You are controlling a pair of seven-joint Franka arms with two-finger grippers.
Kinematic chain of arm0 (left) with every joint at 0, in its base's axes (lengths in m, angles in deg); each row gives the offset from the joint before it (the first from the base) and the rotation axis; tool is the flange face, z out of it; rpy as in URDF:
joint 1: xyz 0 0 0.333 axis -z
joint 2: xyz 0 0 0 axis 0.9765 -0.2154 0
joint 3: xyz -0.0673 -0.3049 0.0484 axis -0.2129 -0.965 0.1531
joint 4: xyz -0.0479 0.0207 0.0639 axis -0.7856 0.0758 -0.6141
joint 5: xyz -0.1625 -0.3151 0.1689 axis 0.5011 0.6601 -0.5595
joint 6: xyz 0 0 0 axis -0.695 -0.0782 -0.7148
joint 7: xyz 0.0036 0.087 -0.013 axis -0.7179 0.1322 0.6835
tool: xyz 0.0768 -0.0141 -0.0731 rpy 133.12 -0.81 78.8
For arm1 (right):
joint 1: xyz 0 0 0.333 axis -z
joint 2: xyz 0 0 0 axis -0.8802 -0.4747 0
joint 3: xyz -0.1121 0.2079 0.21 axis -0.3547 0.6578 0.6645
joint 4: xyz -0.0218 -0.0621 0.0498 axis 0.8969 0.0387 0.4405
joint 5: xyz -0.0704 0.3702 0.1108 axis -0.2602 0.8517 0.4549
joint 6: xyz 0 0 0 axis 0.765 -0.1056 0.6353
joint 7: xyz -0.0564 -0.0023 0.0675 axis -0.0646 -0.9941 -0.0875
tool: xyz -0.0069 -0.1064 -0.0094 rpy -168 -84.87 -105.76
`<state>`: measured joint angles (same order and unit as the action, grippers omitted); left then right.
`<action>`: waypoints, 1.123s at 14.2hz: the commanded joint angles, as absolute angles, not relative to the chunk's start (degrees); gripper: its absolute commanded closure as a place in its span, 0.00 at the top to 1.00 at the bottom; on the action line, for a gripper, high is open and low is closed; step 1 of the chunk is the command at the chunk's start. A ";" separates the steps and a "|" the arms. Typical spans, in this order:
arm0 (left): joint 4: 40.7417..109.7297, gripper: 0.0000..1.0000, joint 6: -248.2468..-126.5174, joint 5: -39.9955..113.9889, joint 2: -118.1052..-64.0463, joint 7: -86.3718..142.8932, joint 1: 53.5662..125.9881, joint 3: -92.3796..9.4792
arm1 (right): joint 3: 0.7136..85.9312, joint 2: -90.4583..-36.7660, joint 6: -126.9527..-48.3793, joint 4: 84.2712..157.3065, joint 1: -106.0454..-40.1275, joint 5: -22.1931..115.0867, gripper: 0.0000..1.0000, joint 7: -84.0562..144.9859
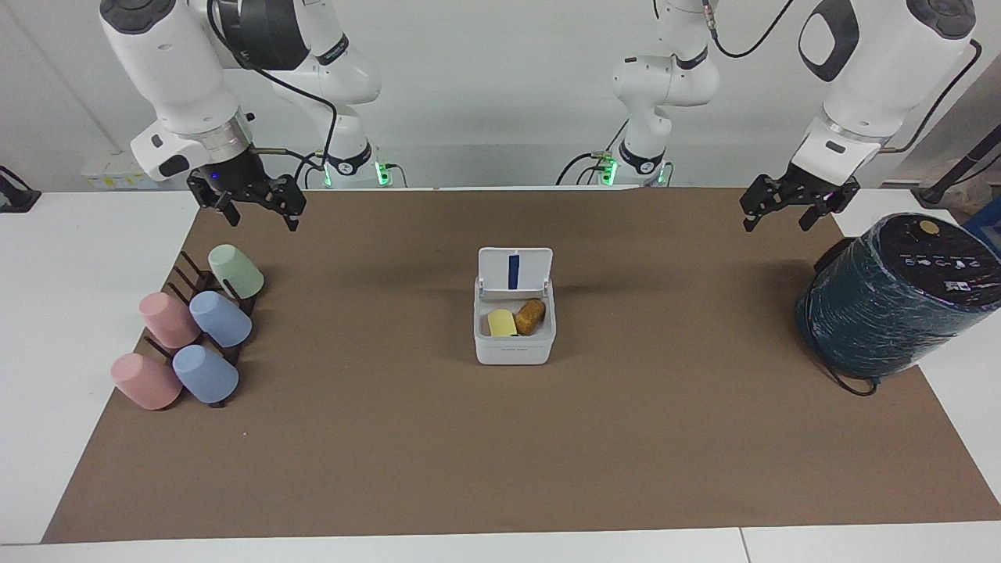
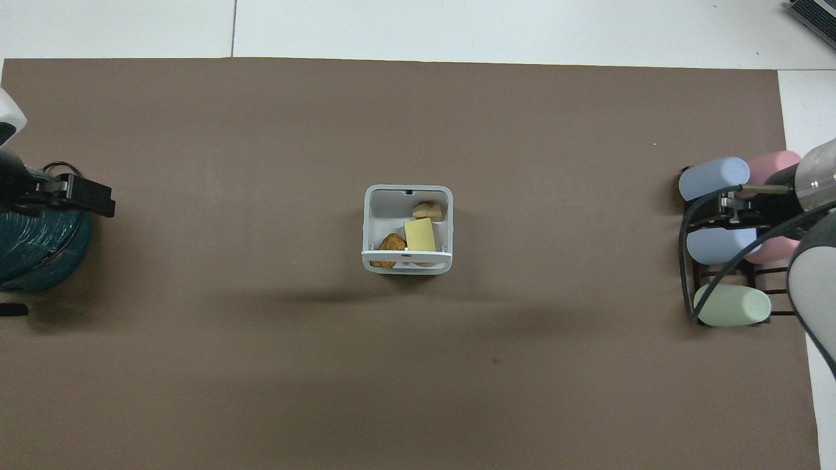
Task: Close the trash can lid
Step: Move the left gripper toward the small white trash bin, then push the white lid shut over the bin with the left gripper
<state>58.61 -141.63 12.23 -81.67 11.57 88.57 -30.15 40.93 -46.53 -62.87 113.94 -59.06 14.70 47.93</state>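
- The small white square plastic trash can (image 1: 514, 336) sits mid-desk on the brown mat (image 1: 500, 438).
- Its white hinged lid (image 1: 514, 271) stands open, blue stripe showing.
- Left gripper (image 1: 790, 205), fingers apart, hangs over the mat beside the dark teal cylinder (image 1: 899, 293).
- Right gripper (image 1: 256, 203), fingers apart, hangs above the pastel cups (image 1: 195, 336).

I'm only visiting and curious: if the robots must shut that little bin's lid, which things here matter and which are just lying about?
For the job:
- trash can, mid-table
- lid, standing open
- left gripper and right gripper, both waiting

Lying about:
- rack of cups
- dark teal cylinder
- scraps in the can
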 commanded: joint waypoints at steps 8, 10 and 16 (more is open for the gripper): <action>67.44 1.00 -147.50 11.51 -76.81 30.70 103.28 -30.42 | 41.04 -46.34 -63.14 114.16 -58.67 14.89 1.00 46.55; 71.49 1.00 -151.37 13.95 -75.05 35.21 108.74 -30.42 | 41.04 -46.34 -63.14 114.16 -58.67 14.89 1.00 46.55; 80.10 0.34 -161.81 17.75 -73.46 47.86 120.96 -30.51 | 41.04 -46.34 -63.14 114.16 -58.67 14.89 1.00 46.55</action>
<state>74.62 -155.30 17.13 -75.71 43.59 117.53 -31.45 40.93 -46.53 -62.87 113.94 -59.06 14.70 47.93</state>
